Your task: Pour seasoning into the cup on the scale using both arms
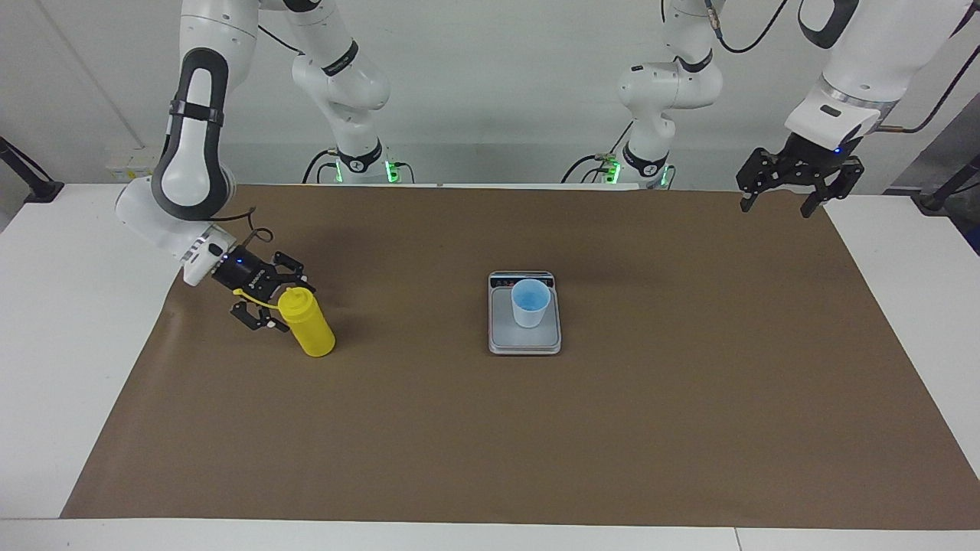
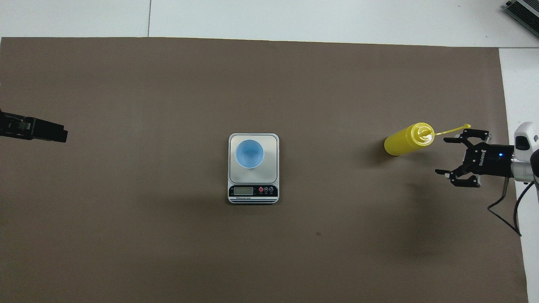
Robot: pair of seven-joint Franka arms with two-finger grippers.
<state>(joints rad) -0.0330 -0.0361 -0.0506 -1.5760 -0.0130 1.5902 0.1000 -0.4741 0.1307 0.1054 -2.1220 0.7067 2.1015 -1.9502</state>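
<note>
A: Right gripper (image 1: 269,300) fingers (image 2: 443,172) spread wide, holding nothing. It sits low over the brown mat (image 1: 490,428) at the right arm's end of the table (image 1: 46,321), just beside the seasoning (image 1: 306,327).

B: Bottle between the fingers?

A: No. In the overhead view it lies clear of both tips, toward the middle of the table from them. Only its thin cap strap (image 2: 452,130) reaches out toward the farther finger; can't tell if they touch.

B: Bottle orientation?

A: Standing on its base on the mat, long axis about vertical, cap up. Well apart from the scale (image 1: 524,343).

B: Containers?

A: Cup (image 1: 530,303) upright on the scale's weighing plate, mouth up. Inside is plain blue, nothing visible in it. Scale sits mid-table, display strip (image 2: 253,191) at the end nearer the robots.

B: Left arm?

A: Waiting. Left gripper (image 1: 799,184) is raised over the mat's edge at the left arm's end, fingers spread wide, empty.
</note>
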